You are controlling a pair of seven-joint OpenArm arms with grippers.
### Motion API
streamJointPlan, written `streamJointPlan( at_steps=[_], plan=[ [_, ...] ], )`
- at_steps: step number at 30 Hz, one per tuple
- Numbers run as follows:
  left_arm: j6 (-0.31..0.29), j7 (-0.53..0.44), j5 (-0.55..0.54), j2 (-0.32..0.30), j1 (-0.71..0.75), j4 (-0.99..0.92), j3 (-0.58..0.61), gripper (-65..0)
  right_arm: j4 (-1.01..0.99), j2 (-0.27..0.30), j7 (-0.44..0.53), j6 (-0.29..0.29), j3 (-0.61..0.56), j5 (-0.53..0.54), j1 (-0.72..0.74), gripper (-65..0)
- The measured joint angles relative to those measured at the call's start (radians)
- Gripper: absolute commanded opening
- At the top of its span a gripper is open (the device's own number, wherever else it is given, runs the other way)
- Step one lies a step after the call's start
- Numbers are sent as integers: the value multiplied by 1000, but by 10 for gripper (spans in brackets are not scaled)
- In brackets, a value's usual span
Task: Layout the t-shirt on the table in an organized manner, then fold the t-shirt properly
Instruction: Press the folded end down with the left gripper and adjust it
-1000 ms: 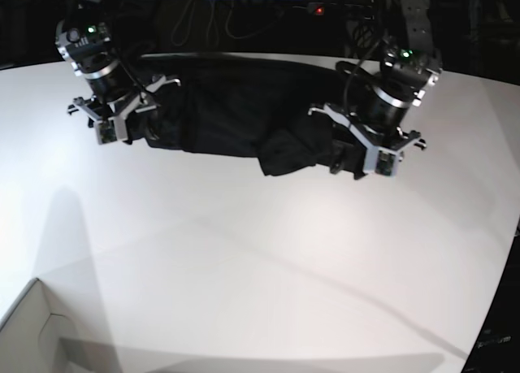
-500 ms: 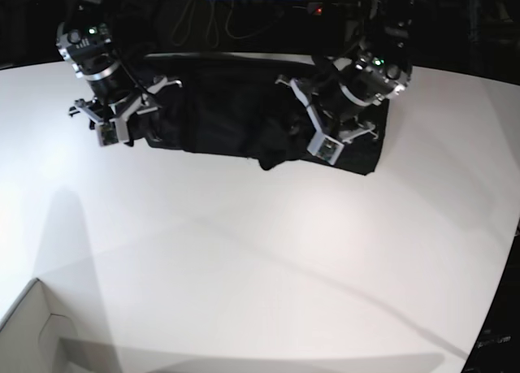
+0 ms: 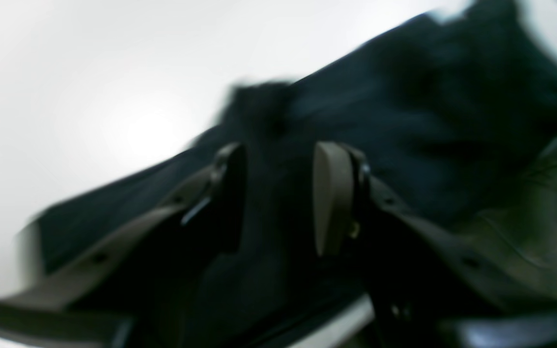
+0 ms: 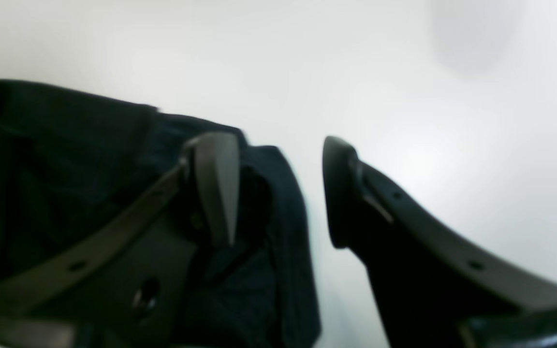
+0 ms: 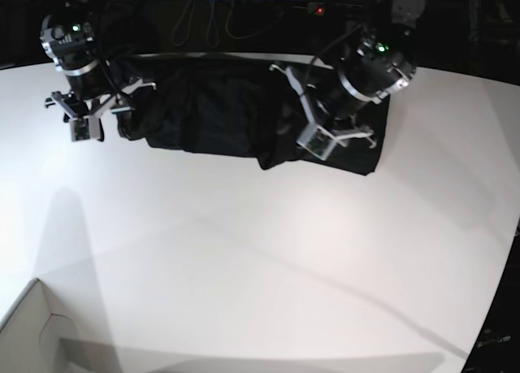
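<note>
Lying bare and white across the near half: desk (image 5: pixel 244 267), with a box corner (image 5: pixel 32 332) at 7 o'clock. Stretching along the far edge, around 12 o'clock: crumpled black shirt (image 5: pixel 219 113). Hovering over its 2 o'clock end: left gripper (image 3: pixel 278 193), jaws parted, fabric showing between them, grip impossible to tell. Hanging at the 10 o'clock end: right gripper (image 4: pixel 278 193), half open, gripping nothing, one finger (image 4: pixel 215 183) over the shirt's edge.
</note>
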Motion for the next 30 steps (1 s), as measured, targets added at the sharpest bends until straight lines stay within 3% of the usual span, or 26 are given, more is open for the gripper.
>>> streamJointPlan(
  at_steps=[3, 8, 13, 17, 24, 30],
  plan=[
    [6, 6, -16, 2, -6, -6, -145, -424, 0, -1, 0, 0, -1, 0, -3, -310],
    [8, 12, -189, -12, -10, -14, -256, -424, -10, -1, 1, 0, -3, 0, -3, -252],
    [12, 15, -220, -2, -70, -80, -92, -424, -43, -4, 3, 0, -7, 2, -2, -248],
    [16, 10, -143, 2, -86, -177, 45, -424, -47, -3, 0, 0, -3, 0, -6, -248],
    [18, -2, -92, -4, -66, -259, 173, -424, -46, 0, 0, 0, 57, 0, -3, -249],
    [16, 5, -98, -4, -66, -201, 260, -424, -46, -1, 0, 0, 57, 0, -1, -247]
  ],
)
